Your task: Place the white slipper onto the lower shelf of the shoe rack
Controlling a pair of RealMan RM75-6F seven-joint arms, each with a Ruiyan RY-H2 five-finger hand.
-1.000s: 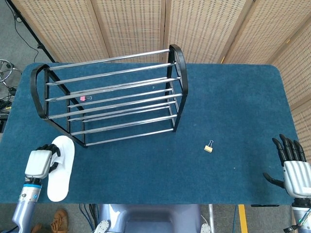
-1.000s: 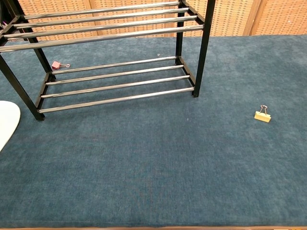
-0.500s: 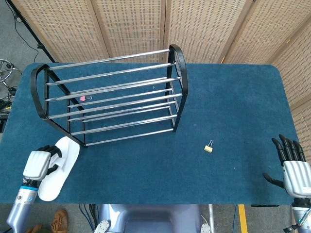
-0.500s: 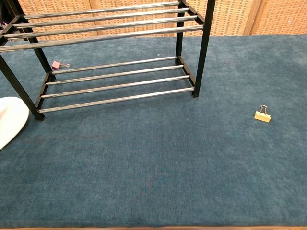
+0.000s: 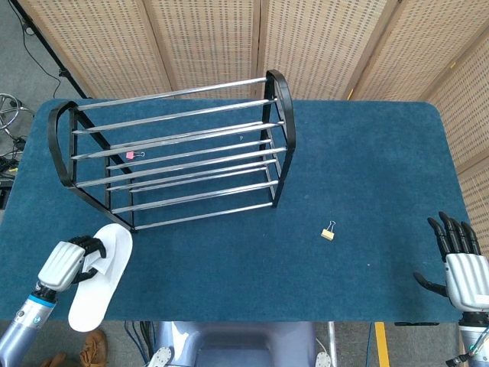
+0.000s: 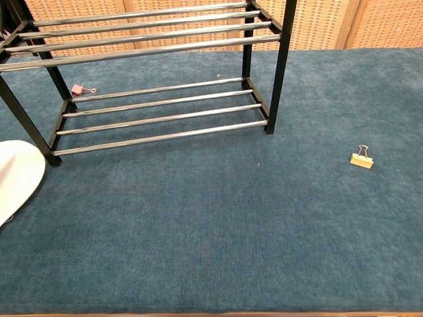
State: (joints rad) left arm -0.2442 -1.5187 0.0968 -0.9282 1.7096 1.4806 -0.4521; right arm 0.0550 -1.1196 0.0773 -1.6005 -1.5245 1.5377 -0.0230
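Fingers point(image 5: 90, 246) of the left hand point(image 5: 67, 264) curl over the white slipper's point(image 5: 101, 277) strap, holding it near the surface's point(image 5: 367, 168) front left corner, just off the shoe rack's point(image 5: 172, 153) near leg. Right hand point(image 5: 462, 267) idles far right, fingers spread, holding nothing. It looks like the carry step: next the toe must swing toward the lower shelf point(image 6: 158, 115) and slide in under the upper bars.

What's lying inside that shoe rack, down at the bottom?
Nothing; a small pink clip shows behind the rack, on the blue tabletop near its back left corner. The bars of the lower shelf hold nothing. No shoes are in it.
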